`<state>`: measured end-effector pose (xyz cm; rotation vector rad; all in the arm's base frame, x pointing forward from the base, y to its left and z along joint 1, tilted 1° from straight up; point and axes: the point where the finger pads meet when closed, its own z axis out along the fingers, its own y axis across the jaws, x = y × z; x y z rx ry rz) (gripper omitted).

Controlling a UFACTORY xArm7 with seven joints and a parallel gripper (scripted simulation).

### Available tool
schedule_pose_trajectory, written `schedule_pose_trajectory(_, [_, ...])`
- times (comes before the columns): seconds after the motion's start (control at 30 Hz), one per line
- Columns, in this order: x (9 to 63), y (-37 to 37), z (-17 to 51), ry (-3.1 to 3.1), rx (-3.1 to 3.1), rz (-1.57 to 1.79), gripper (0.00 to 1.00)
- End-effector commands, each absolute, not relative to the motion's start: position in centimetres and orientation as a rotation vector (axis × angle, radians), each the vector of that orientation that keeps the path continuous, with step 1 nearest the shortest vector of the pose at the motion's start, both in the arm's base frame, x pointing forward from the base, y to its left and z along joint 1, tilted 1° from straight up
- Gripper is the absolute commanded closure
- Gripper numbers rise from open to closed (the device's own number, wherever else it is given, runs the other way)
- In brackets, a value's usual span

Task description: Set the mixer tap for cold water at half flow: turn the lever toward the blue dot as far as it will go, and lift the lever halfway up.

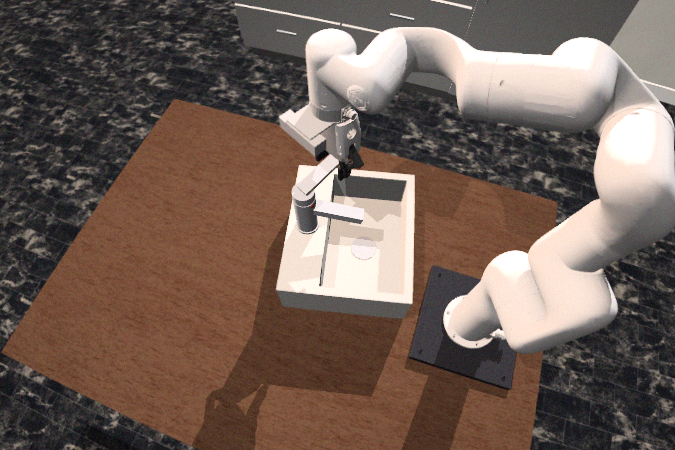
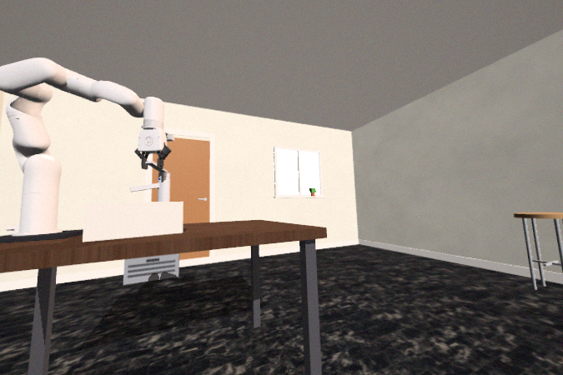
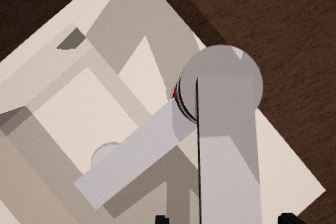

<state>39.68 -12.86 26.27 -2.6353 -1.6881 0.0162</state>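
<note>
A grey mixer tap (image 1: 306, 213) (image 2: 163, 189) stands on the left deck of a white sink basin (image 1: 343, 305) (image 2: 131, 221) (image 3: 296, 182). Its flat lever (image 1: 319, 176) (image 3: 229, 165) points from the tap top toward the back of the basin and slopes upward. The spout (image 1: 342, 212) (image 2: 141, 188) (image 3: 131, 162) reaches over the bowl. A red dot (image 1: 312, 204) (image 3: 176, 93) shows on the tap body in the wrist view. My gripper (image 1: 348, 168) (image 2: 154, 166) (image 3: 225, 220) is open, its fingers straddling the lever's far end without gripping it.
The basin sits on a brown wooden table (image 1: 136, 265) (image 2: 246, 229). A round drain (image 1: 363, 248) lies in the bowl. My arm's dark base plate (image 1: 433, 329) is right of the basin. Cabinets (image 1: 348, 15) stand behind; a stool (image 2: 545, 215) is far off.
</note>
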Motion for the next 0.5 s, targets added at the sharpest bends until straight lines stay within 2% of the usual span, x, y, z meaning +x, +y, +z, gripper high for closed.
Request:
schedule_pose_trajectory(0.0, [39.78,-12.87,26.42,-1.690,-2.637,0.011,0.32])
schedule_pose_trajectory(0.47, [39.79,-12.87,27.11,-1.690,-2.637,0.011,0.32])
